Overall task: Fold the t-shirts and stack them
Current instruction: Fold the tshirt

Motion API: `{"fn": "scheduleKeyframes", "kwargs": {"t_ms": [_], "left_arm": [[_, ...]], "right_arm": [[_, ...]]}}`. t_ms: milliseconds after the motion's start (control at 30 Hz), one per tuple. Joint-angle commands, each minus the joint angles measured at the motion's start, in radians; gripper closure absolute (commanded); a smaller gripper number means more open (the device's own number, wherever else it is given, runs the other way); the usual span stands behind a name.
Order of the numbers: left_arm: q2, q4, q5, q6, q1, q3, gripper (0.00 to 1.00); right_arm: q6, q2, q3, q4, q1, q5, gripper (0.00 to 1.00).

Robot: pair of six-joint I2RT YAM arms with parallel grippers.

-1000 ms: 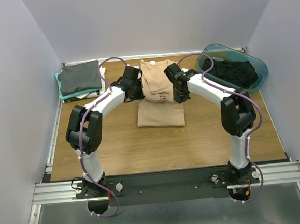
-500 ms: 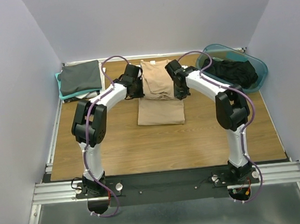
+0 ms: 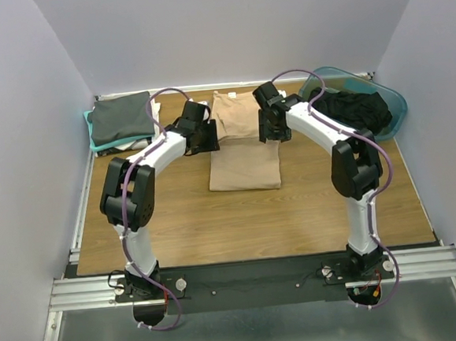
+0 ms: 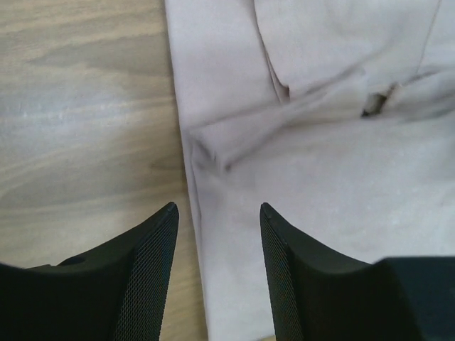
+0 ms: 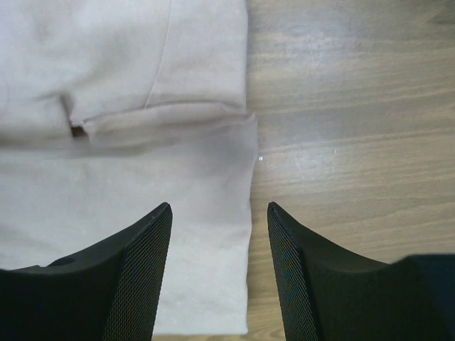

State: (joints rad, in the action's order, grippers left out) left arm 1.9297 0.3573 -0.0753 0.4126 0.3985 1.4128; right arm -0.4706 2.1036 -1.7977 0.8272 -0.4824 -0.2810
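We hold the left tool [image 4: 217, 212] and right tool [image 5: 219, 210] open over the half-folded tan t-shirt [image 3: 243, 155]. A folded stack [image 3: 120, 120] looks done, and black shirts [image 3: 355, 109] remain in the tub [image 3: 348, 69].

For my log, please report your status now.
Left end effector open, right end effector open, both empty. Tan t-shirt partly folded, its side edges under them. Nothing blocking.

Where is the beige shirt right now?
From above, the tan t-shirt lies centre-back on the table, between the left claw and right claw; folded stack on its left, teal tub on its right.
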Motion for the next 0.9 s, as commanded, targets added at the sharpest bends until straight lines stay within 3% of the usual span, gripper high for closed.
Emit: {"fn": "scheduleKeyframes", "kwargs": {"t_ms": [0, 333, 867], "left_arm": [[-0.106, -0.063, -0.055, 0.028, -0.004, -0.101, 0.43], [-0.190, -0.136, -0.109, 0.084, 0.017, -0.333, 0.43], [-0.281, -0.149, -0.115, 0.117, 0.025, -0.480, 0.44]], "right_arm": [[0.003, -0.085, 0.064, -0.011, 0.005, 0.065, 0.37], [-0.026, -0.209, 0.279, -0.069, 0.004, 0.175, 0.37], [-0.120, -0.353, 0.574, -0.155, 0.002, 0.267, 0.42]]}}
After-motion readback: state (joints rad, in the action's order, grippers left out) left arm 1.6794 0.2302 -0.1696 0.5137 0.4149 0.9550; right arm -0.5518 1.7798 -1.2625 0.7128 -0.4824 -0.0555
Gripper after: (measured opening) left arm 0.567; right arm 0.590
